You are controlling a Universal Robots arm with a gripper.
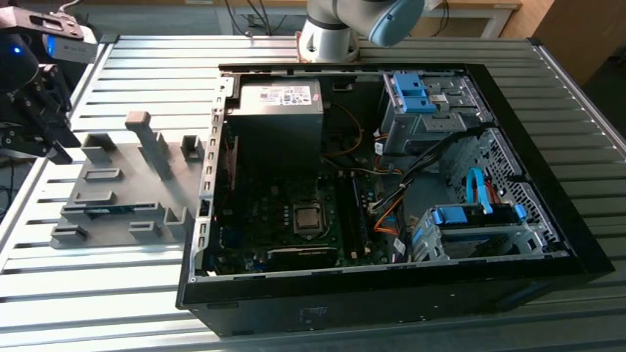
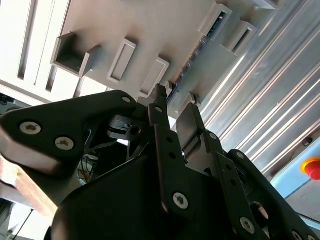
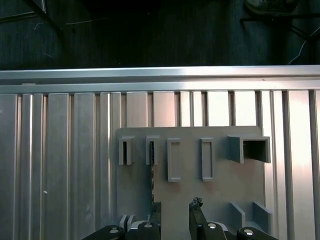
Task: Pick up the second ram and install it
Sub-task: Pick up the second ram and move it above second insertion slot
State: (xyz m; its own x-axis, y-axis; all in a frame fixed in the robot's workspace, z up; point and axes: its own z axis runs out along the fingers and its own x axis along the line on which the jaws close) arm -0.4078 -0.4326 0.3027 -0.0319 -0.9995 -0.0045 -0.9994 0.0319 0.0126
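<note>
Over the grey plastic slotted holder point(image 3: 215, 195) on the ribbed aluminium tabletop point(image 3: 60, 165), the black two-fingered gripper point(image 3: 175, 212) hovers with its fingers point(image 3: 196, 209) parted to a moderate gap and nothing between them. The second ram point(image 3: 151, 172), a long, thin blue-green circuit-board stick, stands on its long edge in the holder's slots. In the first wrist view it shows edge-on as a dark line running from one slot toward the gripper. In the second wrist view point(image 2: 196, 52) its row of chips shows along the holder beyond the fingertips. Its long axis lies level with the tabletop. In the exterior view it runs roughly from that view's left to its right, low in the holder point(image 1: 102, 211), well apart from the open black computer case point(image 1: 547, 242).

The step in hand looks like the approach for the pick. The stick seems to line up nearer one finger than the middle of the gap. Doing this well likely calls for a small sideways correction until the board's flat faces sit squarely between both fingers. A straight descent and a grasp near mid-length on the upper edge would then suit, without twisting against the slots.
</note>
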